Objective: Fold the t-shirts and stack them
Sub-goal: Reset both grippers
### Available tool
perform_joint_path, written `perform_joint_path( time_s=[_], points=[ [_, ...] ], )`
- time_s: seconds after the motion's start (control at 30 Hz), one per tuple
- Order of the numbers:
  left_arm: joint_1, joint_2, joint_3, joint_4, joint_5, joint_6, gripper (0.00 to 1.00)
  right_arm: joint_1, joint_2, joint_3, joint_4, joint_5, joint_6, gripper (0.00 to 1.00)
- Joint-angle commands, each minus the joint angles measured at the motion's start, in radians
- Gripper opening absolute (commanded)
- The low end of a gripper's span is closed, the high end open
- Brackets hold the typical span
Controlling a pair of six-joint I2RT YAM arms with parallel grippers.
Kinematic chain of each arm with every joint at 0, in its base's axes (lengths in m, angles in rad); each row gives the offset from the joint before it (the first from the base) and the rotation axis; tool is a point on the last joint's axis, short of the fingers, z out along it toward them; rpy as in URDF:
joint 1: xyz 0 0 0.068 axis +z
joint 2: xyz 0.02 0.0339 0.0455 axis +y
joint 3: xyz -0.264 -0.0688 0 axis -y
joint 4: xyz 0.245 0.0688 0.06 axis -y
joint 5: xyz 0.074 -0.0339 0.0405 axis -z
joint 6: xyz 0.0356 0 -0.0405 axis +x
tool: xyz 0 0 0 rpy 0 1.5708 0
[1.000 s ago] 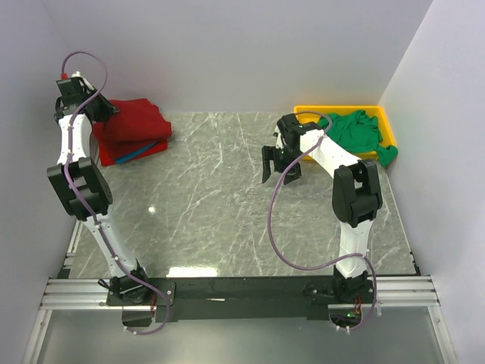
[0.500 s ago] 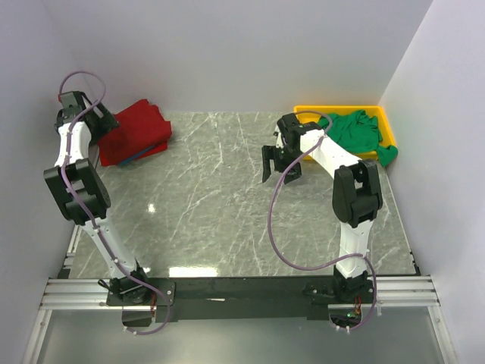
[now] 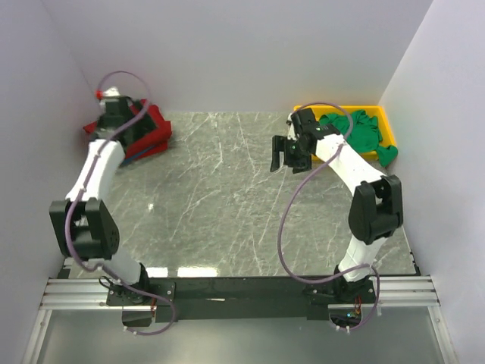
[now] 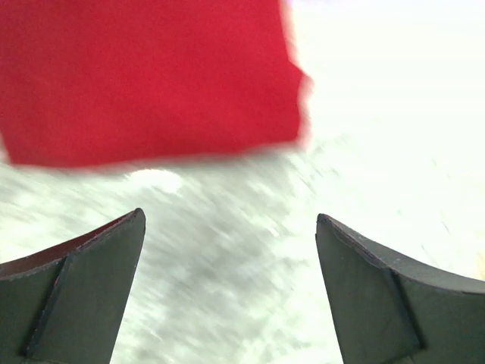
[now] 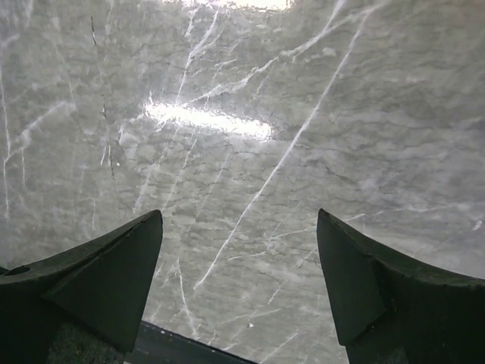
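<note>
— Red shirts, where?
— Folded in a pile at the far left corner of the grey table, close to the white wall. Big and blurry from the left wrist, at the top of that view.
— And the left gripper?
— Hangs right by that pile, with red cloth just ahead of the fingertips. Wide apart at the fingers, holding nothing. Only blurry grey table in between.
— Green shirt?
— Bunched up, not folded, in the yellow tray at the far right corner. Spills a bit over the tray's right side.
— Right gripper?
— Up over the table, left of the tray, near it but not touching the green shirt. Wide apart at the fingers too, and empty. Just grey stone with thin white lines and a bright shine down below.
</note>
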Motion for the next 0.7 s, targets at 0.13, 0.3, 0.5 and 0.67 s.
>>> perform_joint_path(
  time_s=[0.13,0.3,0.5,0.67],
  points=[
    [-0.313,-0.207,-0.268,0.126,-0.145,-0.158,0.99,-0.012,-0.156,-0.112,0.141,0.062,0.007,0.88],
    [-0.529,-0.285,-0.398,0.172,-0.16,-0.174,1.0,-0.01,-0.249,-0.192,0.199,0.095,0.007,0.88],
    [-0.637,-0.353,-0.497,0.27,-0.111,-0.165,0.99,-0.012,-0.364,-0.33,0.276,0.139,0.008,0.88],
    [-0.649,-0.393,-0.521,0.264,-0.139,-0.154,1.0,-0.01,-0.443,-0.397,0.287,0.177,0.02,0.88]
  ],
)
